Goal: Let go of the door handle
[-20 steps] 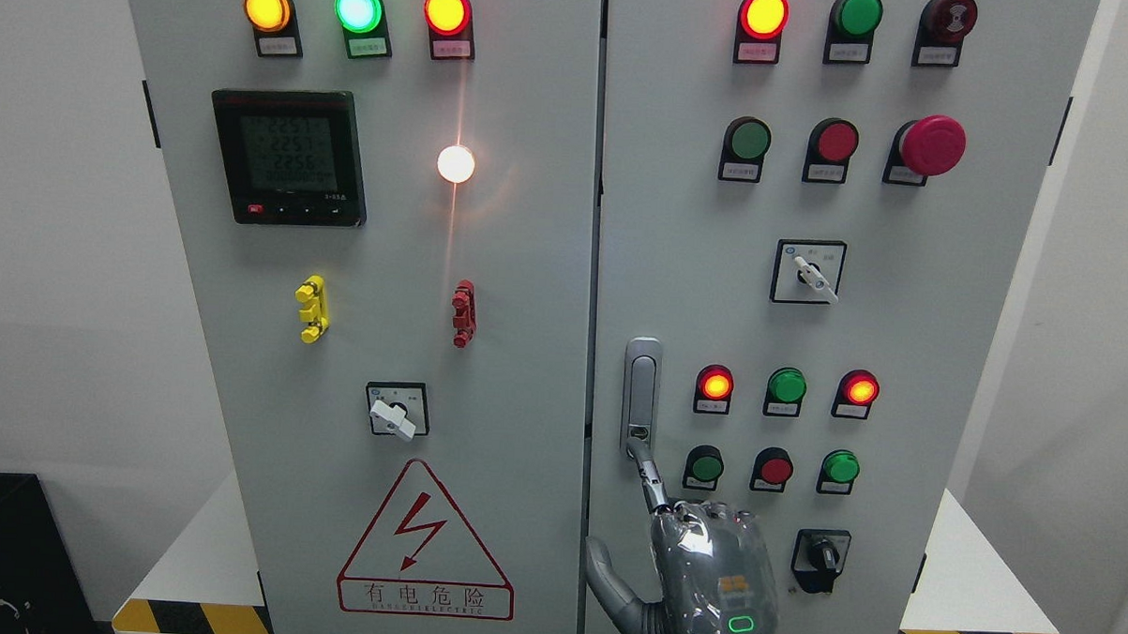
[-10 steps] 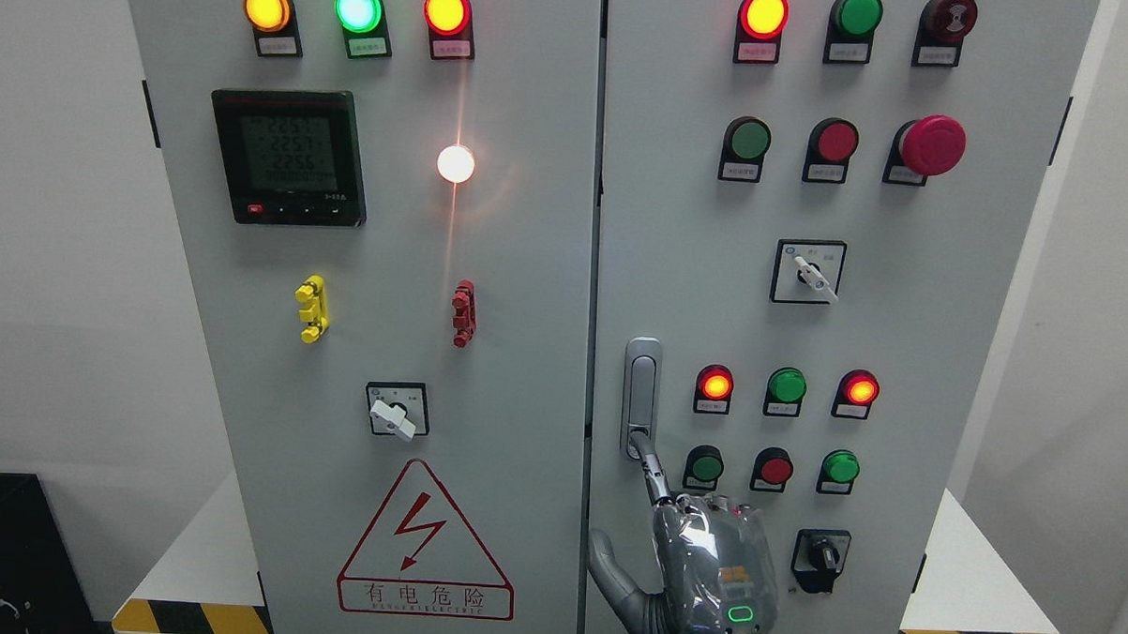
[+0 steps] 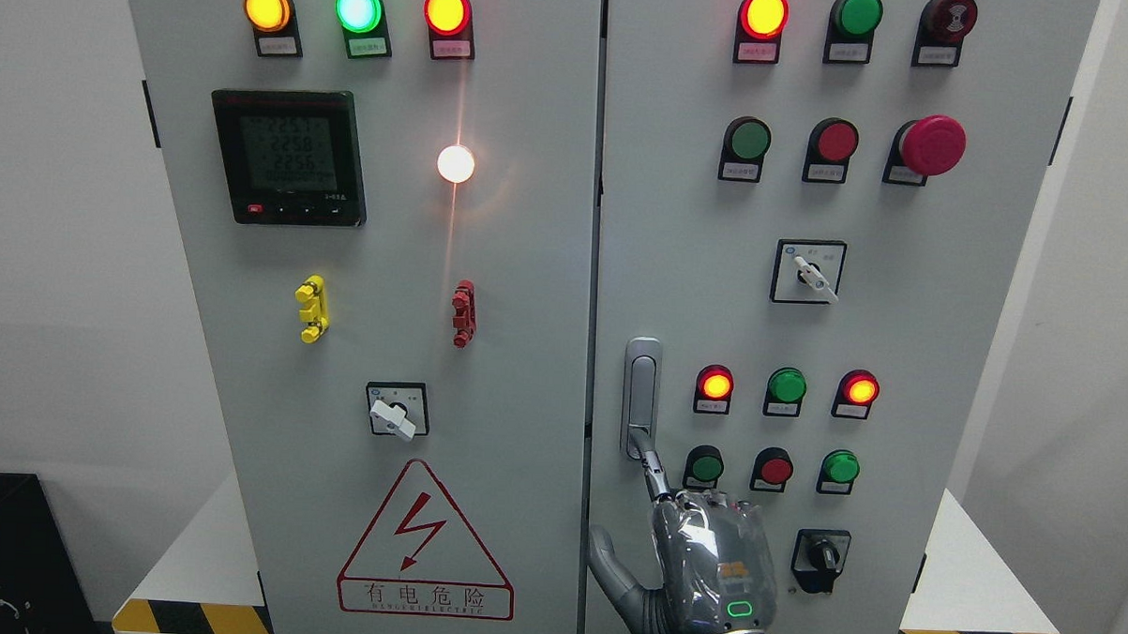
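The silver door handle [image 3: 641, 385] stands upright on the left edge of the right cabinet door [image 3: 900, 366]. My right hand [image 3: 701, 556] comes up from the bottom edge just below it. Its index finger [image 3: 651, 470] points up and its tip touches the handle's lower end. The thumb [image 3: 604, 558] sticks out to the left, and the other fingers are curled in at the knuckles. Nothing is held in the hand. The left arm does not show.
Lit red and green pushbuttons [image 3: 779, 390] and a black rotary switch [image 3: 823, 556] sit right of the hand. The left door [image 3: 385, 348] carries a meter [image 3: 288, 157], a selector switch [image 3: 394, 410] and a warning triangle [image 3: 425, 547]. Hazard-striped plinth corners [image 3: 192, 618] flank the cabinet.
The right hand has barely moved, with the index fingertip staying at the handle's lower end. The meter's digits have changed.
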Action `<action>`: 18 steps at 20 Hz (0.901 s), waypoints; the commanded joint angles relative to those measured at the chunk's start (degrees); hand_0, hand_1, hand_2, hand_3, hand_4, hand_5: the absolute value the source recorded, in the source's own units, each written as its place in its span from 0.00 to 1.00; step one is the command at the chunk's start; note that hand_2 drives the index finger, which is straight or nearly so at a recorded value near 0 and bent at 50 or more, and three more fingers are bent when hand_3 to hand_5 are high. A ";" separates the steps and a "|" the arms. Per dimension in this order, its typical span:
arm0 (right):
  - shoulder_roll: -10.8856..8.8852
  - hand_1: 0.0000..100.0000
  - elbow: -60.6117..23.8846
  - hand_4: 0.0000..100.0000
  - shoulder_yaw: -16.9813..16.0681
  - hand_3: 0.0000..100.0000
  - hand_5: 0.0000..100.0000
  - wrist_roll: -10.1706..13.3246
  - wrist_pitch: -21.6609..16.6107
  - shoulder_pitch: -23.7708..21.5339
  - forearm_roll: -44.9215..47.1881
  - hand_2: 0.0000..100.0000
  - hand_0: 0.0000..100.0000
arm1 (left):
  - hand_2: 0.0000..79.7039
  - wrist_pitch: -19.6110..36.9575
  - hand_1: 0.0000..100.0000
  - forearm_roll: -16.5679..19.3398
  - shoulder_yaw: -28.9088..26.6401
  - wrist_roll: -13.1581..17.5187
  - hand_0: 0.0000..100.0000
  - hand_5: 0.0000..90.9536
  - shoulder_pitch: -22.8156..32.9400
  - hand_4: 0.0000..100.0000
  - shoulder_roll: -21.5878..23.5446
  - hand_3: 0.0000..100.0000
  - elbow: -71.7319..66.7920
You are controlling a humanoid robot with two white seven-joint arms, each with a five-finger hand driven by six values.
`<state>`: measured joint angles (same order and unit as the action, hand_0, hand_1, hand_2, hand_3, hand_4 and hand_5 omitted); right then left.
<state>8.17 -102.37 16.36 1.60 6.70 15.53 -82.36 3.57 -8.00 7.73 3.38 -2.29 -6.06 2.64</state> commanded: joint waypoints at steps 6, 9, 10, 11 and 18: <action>0.09 0.17 0.32 0.96 -0.19 0.94 1.00 -0.20 0.06 -0.24 0.00 0.00 0.48 | 0.00 0.03 0.56 0.00 0.00 0.05 0.12 0.00 0.00 0.00 0.00 0.00 0.00; 0.09 0.17 0.24 0.96 -0.19 0.94 1.00 -0.28 0.06 -0.59 0.00 0.00 0.48 | 0.00 0.03 0.56 0.00 0.00 0.05 0.12 0.00 0.00 0.00 0.00 0.00 0.00; 0.09 0.17 0.24 0.96 -0.19 0.94 1.00 -0.28 0.06 -0.59 0.00 0.00 0.48 | 0.00 0.03 0.56 0.00 0.00 0.05 0.12 0.00 0.00 0.00 0.00 0.00 0.00; 0.09 0.17 0.15 0.96 -0.19 0.94 1.00 -0.28 0.06 -0.59 0.00 0.00 0.48 | 0.00 0.03 0.56 0.00 0.00 0.05 0.12 0.00 0.09 0.00 0.00 0.00 0.00; 0.09 0.17 0.15 0.96 -0.10 0.94 1.00 -0.72 -0.02 -0.85 0.00 0.00 0.48 | 0.00 0.03 0.56 0.00 0.00 0.05 0.12 0.00 0.00 0.00 0.00 0.00 0.00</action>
<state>8.23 -102.20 16.24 1.12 6.73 14.92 -82.35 3.57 -8.00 7.73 3.38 -2.28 -6.06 2.64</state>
